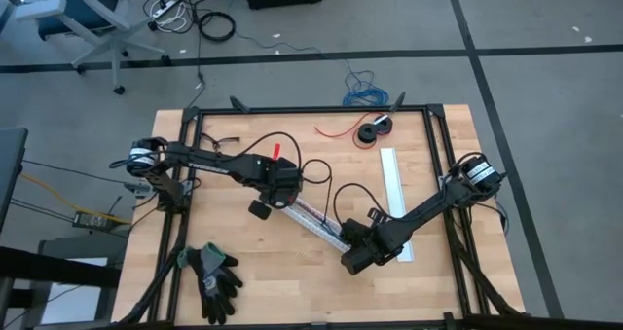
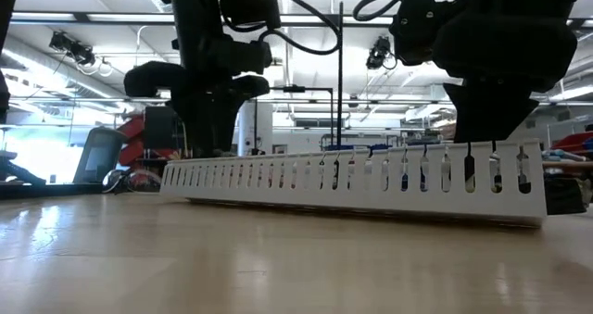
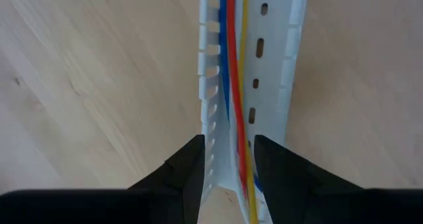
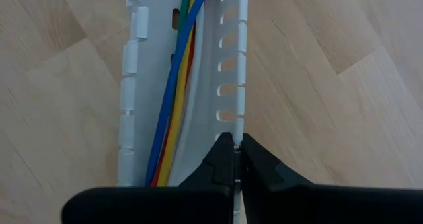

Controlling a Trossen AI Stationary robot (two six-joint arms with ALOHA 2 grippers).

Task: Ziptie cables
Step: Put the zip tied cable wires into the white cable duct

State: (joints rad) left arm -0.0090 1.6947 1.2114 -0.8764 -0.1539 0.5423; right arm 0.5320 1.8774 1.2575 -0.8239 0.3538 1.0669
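Low in the high view, near the lower left of the table (image 1: pixel 292 291), a pair of dark gloves (image 1: pixel 214 278) lies on the wood. Just right of centre and a little higher, the right tool (image 1: pixel 352 255) sits at the lower end of a white slotted cable duct (image 1: pixel 316 222); in its wrist view its fingers (image 4: pixel 218 164) are pressed together on one slotted side wall of the duct, pinching it. The duct runs diagonally up and left from there to the left tool (image 1: pixel 277 201), which hangs over its upper end. In the left wrist view this tool's fingers (image 3: pixel 185 171) stand partly apart, one on each side of the duct's near wall and channel, gripping nothing that can be seen. The cables (image 3: pixel 234 85) lie lengthwise inside the duct's channel: blue, red and yellow wires show side by side there, and a green one joins them in the right wrist view. Right of the duct a flat white strip (image 1: pixel 394 199) lies on the table. Higher, near the upper edge of the table, a black round spool with red wire (image 1: pixel 373 130) rests, and beyond the edge a thin blue wire coil (image 1: pixel 362 89) lies on the floor.
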